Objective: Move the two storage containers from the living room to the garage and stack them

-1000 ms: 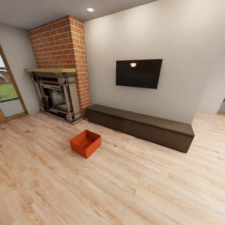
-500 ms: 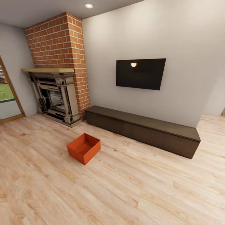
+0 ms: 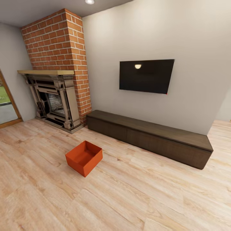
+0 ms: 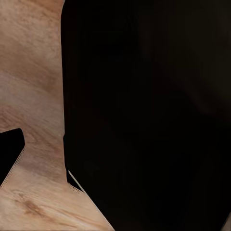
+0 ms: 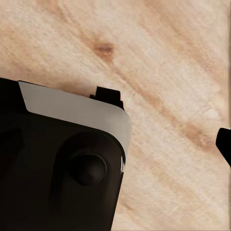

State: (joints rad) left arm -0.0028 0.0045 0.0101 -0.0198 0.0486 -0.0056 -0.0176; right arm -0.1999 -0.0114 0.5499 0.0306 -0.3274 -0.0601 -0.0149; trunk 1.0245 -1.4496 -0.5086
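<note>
One orange-red storage container (image 3: 84, 158) stands empty on the light wood-plank floor (image 3: 134, 199) of the living room, left of centre in the head view and in front of the brick fireplace (image 3: 54, 96). In the left wrist view my left gripper (image 4: 42, 168) hangs over the planks beside a dark part of my body (image 4: 144, 110), with bare floor between its black fingertips (image 4: 9, 154). In the right wrist view my right gripper (image 5: 166, 118) is open over the planks with nothing held, next to a black and white body part (image 5: 72, 144).
A long, low dark cabinet (image 3: 150, 136) runs along the far wall under a wall-mounted television (image 3: 146, 76). A glass door (image 3: 4, 109) shows at the far left. An opening lies past the cabinet at the right edge.
The whole head view has shifted: the camera has moved closer to the wall, so the container, fireplace and cabinet look larger. The container has stayed in place on the floor.
</note>
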